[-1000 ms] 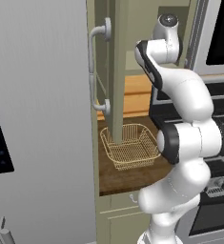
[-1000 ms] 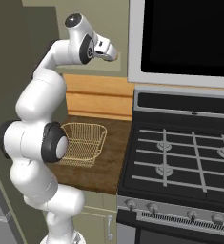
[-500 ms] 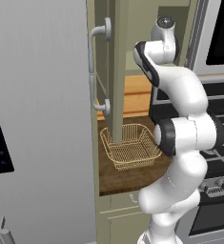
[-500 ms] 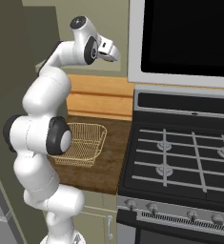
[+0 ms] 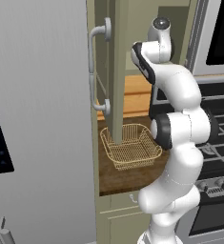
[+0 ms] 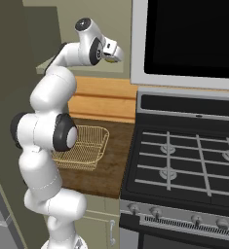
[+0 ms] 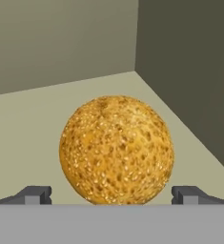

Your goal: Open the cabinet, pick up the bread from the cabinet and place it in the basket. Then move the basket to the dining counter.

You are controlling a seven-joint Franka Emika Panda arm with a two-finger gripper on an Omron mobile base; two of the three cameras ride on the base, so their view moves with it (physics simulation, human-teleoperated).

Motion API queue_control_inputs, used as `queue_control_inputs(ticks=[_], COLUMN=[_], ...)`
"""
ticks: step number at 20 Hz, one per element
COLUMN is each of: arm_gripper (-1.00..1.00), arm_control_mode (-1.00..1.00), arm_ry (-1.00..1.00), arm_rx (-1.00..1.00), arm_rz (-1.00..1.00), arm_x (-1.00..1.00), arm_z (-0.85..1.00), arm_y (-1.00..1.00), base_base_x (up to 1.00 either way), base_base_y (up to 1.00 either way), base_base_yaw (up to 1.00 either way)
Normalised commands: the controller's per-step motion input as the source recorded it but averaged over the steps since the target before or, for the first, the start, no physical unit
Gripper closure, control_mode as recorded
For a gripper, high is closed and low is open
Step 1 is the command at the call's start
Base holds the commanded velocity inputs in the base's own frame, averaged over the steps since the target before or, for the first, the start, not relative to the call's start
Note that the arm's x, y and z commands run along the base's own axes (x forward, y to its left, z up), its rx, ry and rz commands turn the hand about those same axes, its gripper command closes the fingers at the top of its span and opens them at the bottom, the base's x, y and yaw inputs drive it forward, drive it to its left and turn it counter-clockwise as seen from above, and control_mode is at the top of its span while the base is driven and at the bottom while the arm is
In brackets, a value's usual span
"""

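The sage-green cabinet's door (image 5: 116,71) stands swung open, edge-on, with its silver handle (image 5: 95,71) facing left. My arm reaches up into the cabinet (image 6: 94,22). In the hand view the bread (image 7: 116,150), a round golden seeded bun, rests on the pale shelf (image 7: 42,109) near the back right corner. My gripper (image 7: 111,194) is open, one fingertip (image 7: 35,194) on each side of the bun; from the right its hand (image 6: 114,52) sits at shelf height. Below it, the wire basket (image 5: 130,147) (image 6: 84,146) stands empty on the short brown worktop.
A large grey fridge (image 5: 37,119) fills the left side. To the right is a black stove (image 6: 184,155) with grey grates, and a dark microwave (image 6: 194,39) above it. The worktop (image 6: 111,168) is barely wider than the basket, and the open door hangs over its left part.
The hand has edged a little deeper into the cabinet, and the elbow has shifted with it. Basket and door have not moved.
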Motion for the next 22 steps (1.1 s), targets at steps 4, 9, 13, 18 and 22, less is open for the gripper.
queue_control_inputs(ticks=[4, 9, 13, 18, 22], arm_gripper=[-1.00, -1.00, 1.00, 1.00, 1.00], arm_control_mode=[-1.00, -1.00, -1.00, -1.00, -1.00], arm_ry=[0.00, 0.00, 0.00, 0.00, 0.00], arm_rx=[0.00, 0.00, 0.00, 0.00, 0.00], arm_rz=[0.00, -0.02, 0.00, 0.00, 0.00], arm_x=[0.22, 0.20, 0.12, 0.01, 0.00], arm_z=[0.00, -0.01, -0.09, -0.04, 0.00], arm_y=[-0.06, -0.12, -0.03, 0.00, 0.00], base_base_x=[0.00, 0.00, 0.00, 0.00, 0.00], base_base_y=[0.00, 0.00, 0.00, 0.00, 0.00], base_base_yaw=[0.00, 0.00, 0.00, 0.00, 0.00])
